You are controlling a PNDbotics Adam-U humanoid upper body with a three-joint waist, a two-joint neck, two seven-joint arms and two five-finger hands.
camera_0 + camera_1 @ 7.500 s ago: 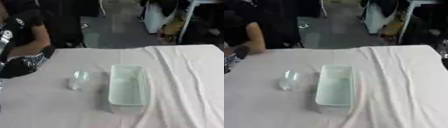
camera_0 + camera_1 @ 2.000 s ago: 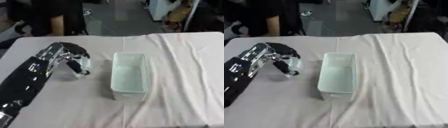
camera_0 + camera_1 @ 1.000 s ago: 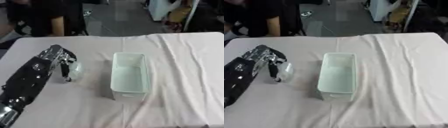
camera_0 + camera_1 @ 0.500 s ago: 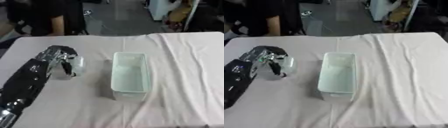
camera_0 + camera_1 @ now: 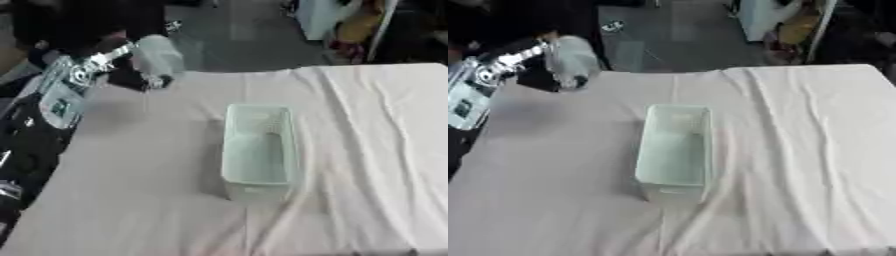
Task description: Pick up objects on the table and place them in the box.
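Tablecloth (image 5: pixel 367 150), white and creased, covers the table across most of the frame. At its centre stands a pale translucent plastic box (image 5: pixel 256 150), long side running away from the camera. In the upper left, the left hand (image 5: pixel 96 62) is raised above the table's far-left edge, fingers curled around a clear, whitish cup-like object (image 5: pixel 157 56) held off the cloth, well apart from the box.
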